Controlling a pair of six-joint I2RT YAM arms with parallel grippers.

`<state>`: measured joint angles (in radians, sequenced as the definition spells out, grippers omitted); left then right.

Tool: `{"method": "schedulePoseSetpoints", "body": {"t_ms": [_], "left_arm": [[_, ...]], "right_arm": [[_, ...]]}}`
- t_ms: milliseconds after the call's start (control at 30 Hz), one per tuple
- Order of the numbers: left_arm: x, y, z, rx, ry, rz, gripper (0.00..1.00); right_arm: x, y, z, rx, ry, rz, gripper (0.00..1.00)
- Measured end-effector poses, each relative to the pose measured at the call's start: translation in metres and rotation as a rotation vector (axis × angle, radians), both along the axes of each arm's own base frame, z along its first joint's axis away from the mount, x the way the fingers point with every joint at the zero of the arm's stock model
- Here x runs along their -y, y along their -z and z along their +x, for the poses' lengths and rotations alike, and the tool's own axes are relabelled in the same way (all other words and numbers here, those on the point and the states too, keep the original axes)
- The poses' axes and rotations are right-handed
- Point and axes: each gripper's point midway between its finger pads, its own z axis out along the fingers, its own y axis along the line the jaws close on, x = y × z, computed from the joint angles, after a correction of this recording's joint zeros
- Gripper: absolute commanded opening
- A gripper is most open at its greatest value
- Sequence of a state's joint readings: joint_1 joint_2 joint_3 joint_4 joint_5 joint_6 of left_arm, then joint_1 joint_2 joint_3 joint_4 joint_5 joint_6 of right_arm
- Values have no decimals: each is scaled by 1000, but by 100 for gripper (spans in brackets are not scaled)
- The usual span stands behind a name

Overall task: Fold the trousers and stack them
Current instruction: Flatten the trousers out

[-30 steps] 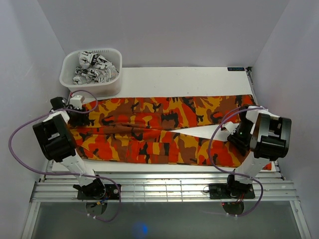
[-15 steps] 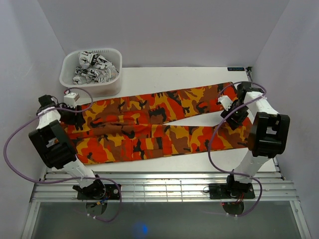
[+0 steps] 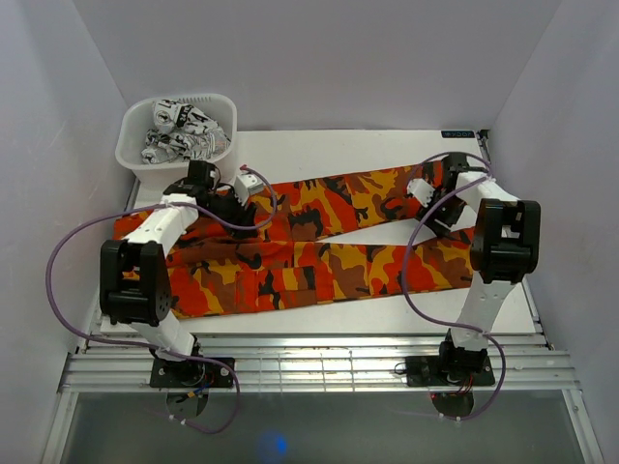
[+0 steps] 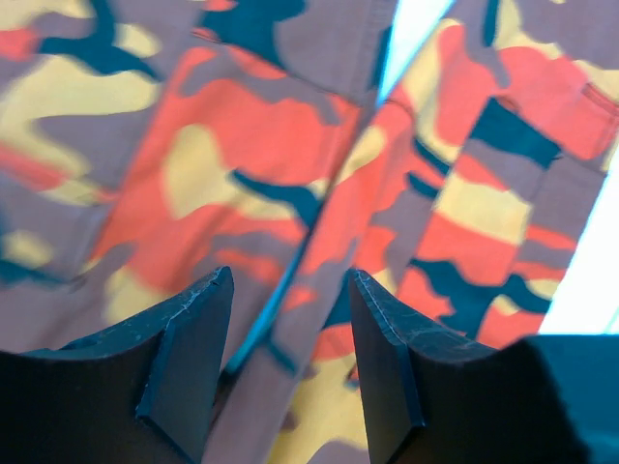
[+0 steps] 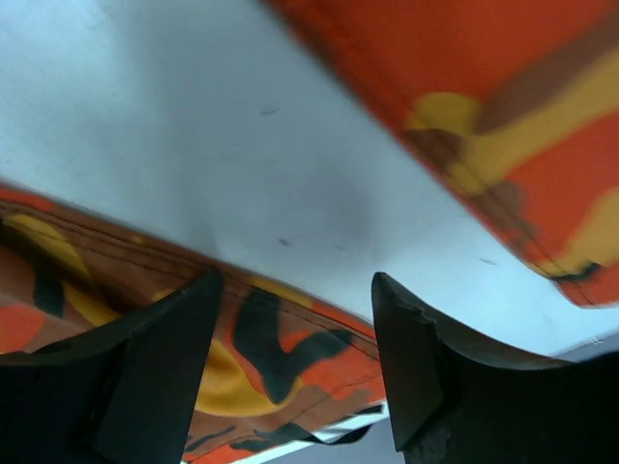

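Note:
The orange, yellow and black camouflage trousers lie flat across the white table, waist at the left and both legs running right, with a narrow wedge of table between the legs. My left gripper is open low over the crotch area. In the left wrist view the left gripper has its jaws apart over the fabric. My right gripper is open over the near leg's inner edge, by its end. In the right wrist view the right gripper has the leg's edge below the jaws, which hold nothing.
A white basket at the back left holds black-and-white patterned cloth. White walls close in the left, right and back. A metal rail runs along the table's near edge by the arm bases.
The trousers slid away from the near edge and the far leg angled up. My left gripper left the waist at the left edge and moved right over the crotch. My right gripper shifted slightly left.

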<state>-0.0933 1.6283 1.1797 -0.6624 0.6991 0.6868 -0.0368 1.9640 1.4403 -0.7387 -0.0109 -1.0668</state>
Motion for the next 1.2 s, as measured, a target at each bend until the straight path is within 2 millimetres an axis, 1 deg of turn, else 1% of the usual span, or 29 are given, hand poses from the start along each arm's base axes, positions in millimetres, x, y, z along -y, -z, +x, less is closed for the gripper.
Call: {"method": "schedulePoseSetpoints", "body": {"t_ms": [67,133,200,233,267,333,367,400,433,467,500,533,600,633,733,767,833,933,1033,1133,1200], "left_arm": [[9,8,-3,-42,7,-8,62],[12,15,-3,-73,-1,-12,62],[11,20,-3,-91,-10,-7,61],[10,21,-3,-93,-13,-3,61],[9,22,-4,-95,-15,1,61],[7,28,-9,-104,-12,12,57],[6,33,-13,-115,-8,21,56],[5,40,-19,-130,-3,31,54],[3,46,-25,-148,2,41,52],[0,53,-32,-164,10,54,50],[-2,60,-39,-180,17,66,47],[-4,66,-46,-193,27,78,39],[-8,76,-55,-203,43,101,33],[-10,79,-58,-204,49,110,27],[-13,83,-61,-179,71,135,19],[-14,83,-62,-165,76,143,14],[-17,83,-63,-136,84,160,9],[-20,81,-63,-87,96,180,5],[-23,81,-62,-49,102,196,4],[-25,80,-61,-6,109,209,5],[-26,79,-61,24,119,216,6]], "right_arm": [[1,16,-15,-41,-45,-29,72],[1,12,-14,1,-76,-48,72],[2,13,-19,6,-103,-62,68],[3,13,-21,18,-118,-67,66],[3,13,-24,28,-131,-72,61],[3,14,-29,41,-157,-83,54],[2,14,-32,47,-168,-88,49],[2,15,-34,49,-175,-91,34],[2,16,-36,48,-184,-97,25],[2,18,-39,42,-186,-103,8],[3,18,-40,39,-189,-110,8],[4,19,-40,37,-185,-115,8],[5,19,-40,39,-178,-117,8],[5,18,-40,40,-173,-117,8],[10,16,-42,42,-139,-108,8],[14,15,-42,45,-119,-104,8],[24,8,-41,63,-78,-99,8],[43,-9,-38,111,-21,-104,8],[62,-24,-39,154,26,-118,8],[72,-26,-42,163,55,-122,8],[71,-23,-44,150,65,-109,18]]}}
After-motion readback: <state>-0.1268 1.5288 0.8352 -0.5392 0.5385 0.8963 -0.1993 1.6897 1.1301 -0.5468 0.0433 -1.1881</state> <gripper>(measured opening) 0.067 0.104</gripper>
